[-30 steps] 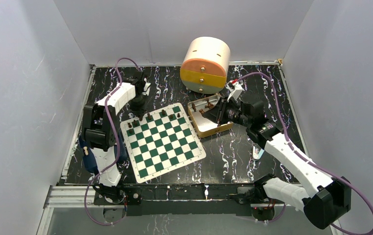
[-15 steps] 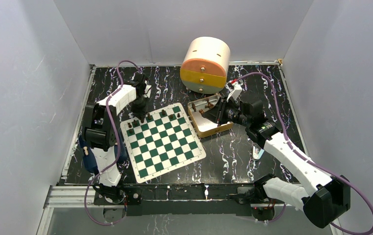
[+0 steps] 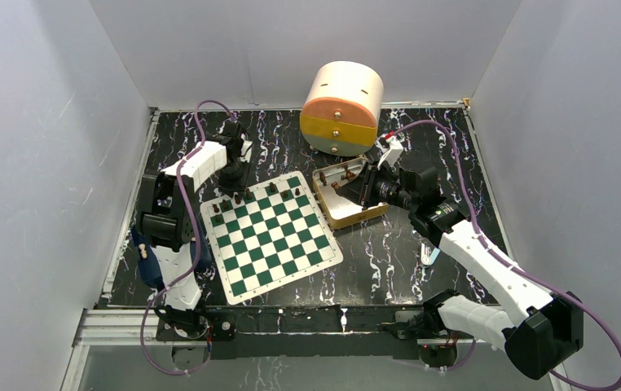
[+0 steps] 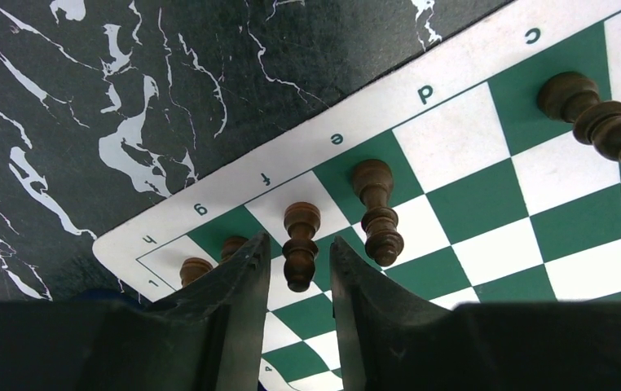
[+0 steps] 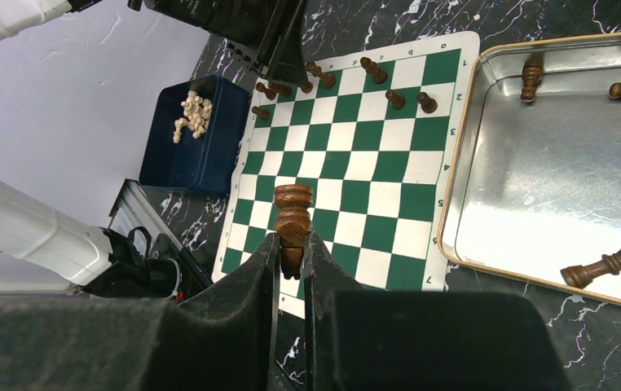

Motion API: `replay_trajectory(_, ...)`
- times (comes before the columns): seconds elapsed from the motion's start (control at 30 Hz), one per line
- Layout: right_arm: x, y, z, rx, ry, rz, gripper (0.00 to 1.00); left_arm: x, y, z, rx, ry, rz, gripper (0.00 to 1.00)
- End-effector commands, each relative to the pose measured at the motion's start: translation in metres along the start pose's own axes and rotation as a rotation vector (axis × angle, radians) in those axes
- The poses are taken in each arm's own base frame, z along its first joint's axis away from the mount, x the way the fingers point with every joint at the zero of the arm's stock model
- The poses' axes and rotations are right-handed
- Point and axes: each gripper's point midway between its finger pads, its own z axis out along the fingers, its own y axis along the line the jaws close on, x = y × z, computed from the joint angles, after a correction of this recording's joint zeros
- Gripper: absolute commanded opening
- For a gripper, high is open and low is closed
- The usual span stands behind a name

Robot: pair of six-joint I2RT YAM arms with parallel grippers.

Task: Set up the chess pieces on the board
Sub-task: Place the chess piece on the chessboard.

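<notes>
The green-and-white board (image 3: 270, 235) lies in front of the left arm, with several dark brown chess pieces (image 3: 248, 194) standing along its far edge. My left gripper (image 3: 232, 175) hovers over that far row. In the left wrist view its fingers (image 4: 242, 269) stand apart on either side of an upright piece (image 4: 301, 244) on the f square, with a gap on each side. More pieces (image 4: 378, 212) stand beside it. My right gripper (image 5: 292, 238) is shut on a brown piece (image 5: 292, 208), held above the tan tray (image 3: 341, 213).
A round cream-and-yellow drawer unit (image 3: 341, 108) stands behind the tray. Loose brown pieces (image 5: 606, 265) lie in the tray (image 5: 535, 187). A dark blue box (image 5: 189, 134) of white pieces sits left of the board, by the left arm's base.
My left gripper's jaws have spread and let go of the piece, which now stands on the board's far row. The right arm holds still with its piece.
</notes>
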Motion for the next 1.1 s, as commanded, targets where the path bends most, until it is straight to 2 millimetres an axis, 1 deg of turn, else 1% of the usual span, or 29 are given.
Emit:
replay_trajectory(0.0,-0.018,0.01,-0.001,-0.029,-0.058,-0.022,0.17,0.003,0.0,-0.003,0.011,0.007,0.001,0.32)
replay_trajectory(0.13,-0.015,0.008,0.0,-0.025,-0.051,-0.018,0.18,-0.001,0.001,-0.012,0.011,-0.014,-0.006,0.34)
replay_trajectory(0.23,-0.013,0.007,0.001,-0.026,-0.042,-0.014,0.17,-0.01,0.0,-0.028,0.019,-0.056,-0.023,0.34)
replay_trajectory(0.33,-0.011,0.006,0.001,-0.028,-0.033,-0.009,0.17,-0.024,-0.003,-0.05,0.04,-0.121,-0.037,0.35)
replay_trajectory(0.47,-0.005,0.006,0.003,-0.036,-0.009,-0.003,0.18,-0.043,-0.006,-0.087,0.069,-0.23,-0.051,0.35)
replay_trajectory(0.57,0.002,0.008,0.006,-0.059,0.028,-0.002,0.17,-0.054,-0.022,-0.12,0.18,-0.331,-0.001,0.36)
replay_trajectory(0.63,0.008,0.009,0.009,-0.081,0.062,-0.003,0.17,-0.057,-0.041,-0.141,0.296,-0.413,0.05,0.36)
replay_trajectory(0.67,0.009,0.012,0.01,-0.099,0.08,-0.005,0.18,-0.057,-0.05,-0.152,0.353,-0.47,0.103,0.36)
replay_trajectory(0.73,0.014,0.016,0.013,-0.136,0.12,-0.005,0.17,-0.055,-0.067,-0.179,0.452,-0.583,0.178,0.36)
replay_trajectory(0.8,0.019,0.021,0.016,-0.175,0.161,0.0,0.18,-0.047,-0.08,-0.198,0.53,-0.661,0.265,0.36)
replay_trajectory(0.87,0.023,0.027,0.018,-0.22,0.198,0.007,0.18,-0.036,-0.09,-0.211,0.587,-0.725,0.358,0.37)
replay_trajectory(0.93,0.026,0.032,0.02,-0.26,0.226,0.022,0.17,-0.022,-0.103,-0.219,0.653,-0.777,0.47,0.39)
replay_trajectory(1.0,0.028,0.037,0.022,-0.292,0.25,0.039,0.18,0.0,-0.121,-0.227,0.749,-0.82,0.613,0.39)
replay_trajectory(1.07,0.032,0.039,0.024,-0.313,0.281,0.062,0.18,0.019,-0.136,-0.233,0.799,-0.862,0.732,0.41)
